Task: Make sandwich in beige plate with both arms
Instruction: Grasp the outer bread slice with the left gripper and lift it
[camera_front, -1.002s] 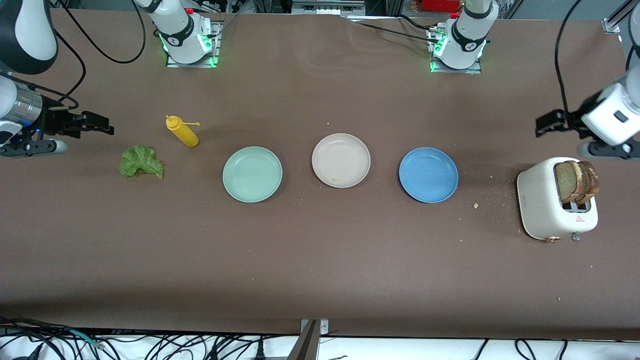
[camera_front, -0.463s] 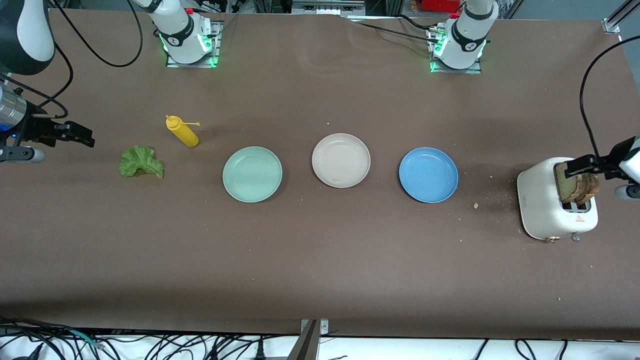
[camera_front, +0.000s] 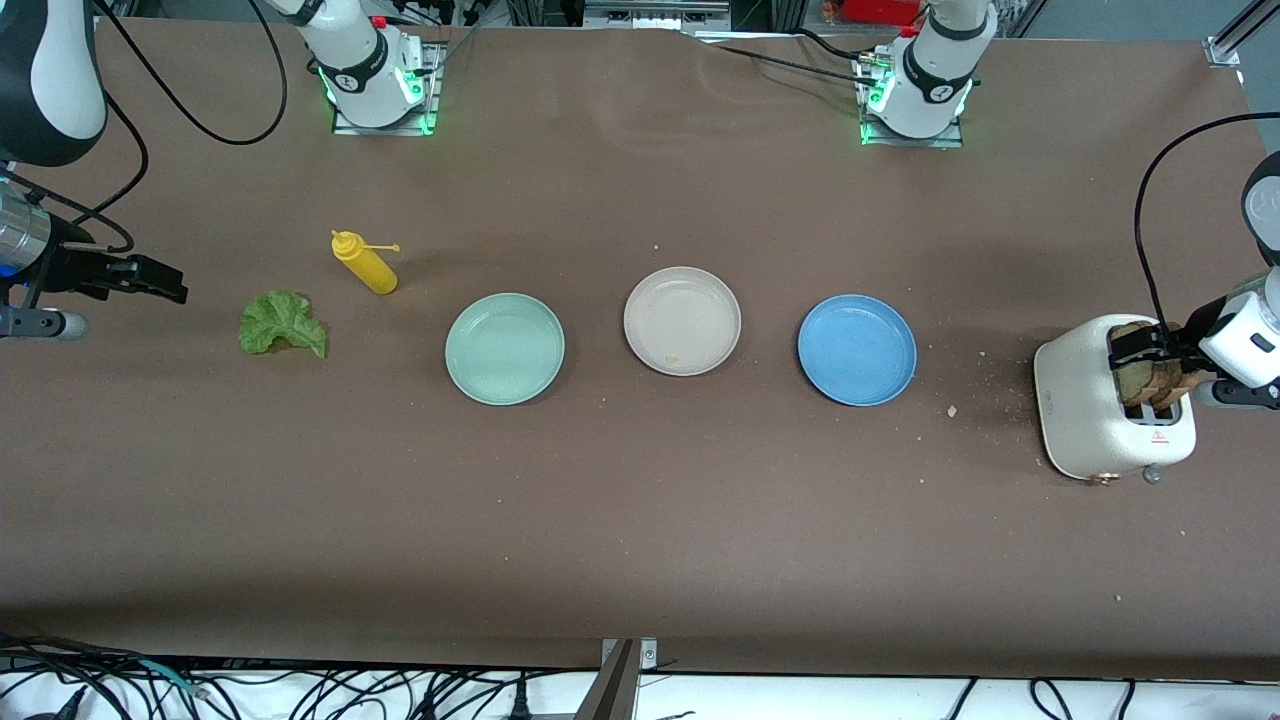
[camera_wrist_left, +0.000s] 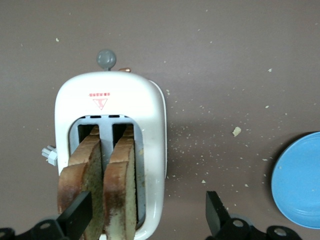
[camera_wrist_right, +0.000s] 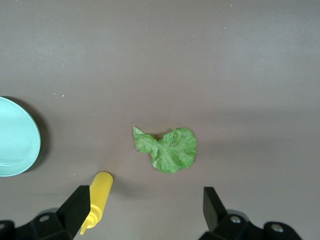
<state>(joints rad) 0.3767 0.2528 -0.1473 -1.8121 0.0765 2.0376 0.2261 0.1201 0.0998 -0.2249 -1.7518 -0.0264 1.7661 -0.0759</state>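
With the round pale beige plate (camera_front: 682, 320) bare, both brown bread slices (camera_wrist_left: 102, 187) sat in the white toaster (camera_front: 1080, 410) under the open left claw (camera_wrist_left: 147, 217), while the open right claw (camera_wrist_right: 145, 212) hung above the ruffled green lettuce leaf (camera_wrist_right: 170, 149).

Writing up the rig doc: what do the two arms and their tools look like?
Both arms are white with black joints, on round white bases marked with a black band and lit green at the foot. Loose black cables loop along each. The left tool and right tool are black, each with two flat, angular fingers; behind the right one sits a silver metal cuff with a blue light.
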